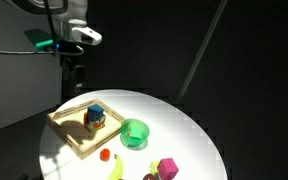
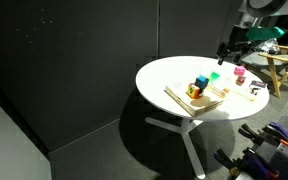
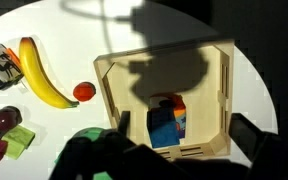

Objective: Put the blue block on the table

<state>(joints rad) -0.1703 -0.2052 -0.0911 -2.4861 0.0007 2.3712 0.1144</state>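
The blue block sits on top of an orange multicoloured cube inside a square wooden tray on the round white table. The blue block also shows in an exterior view, and in the wrist view with the orange cube at its side. My gripper hangs high above the tray's far side and holds nothing. In the wrist view its two dark fingers stand wide apart, open, at the lower edge. It also shows above the table's far edge in an exterior view.
A green bowl stands next to the tray. A banana, a small red fruit, a magenta block and a small green block lie on the table. The surroundings are dark.
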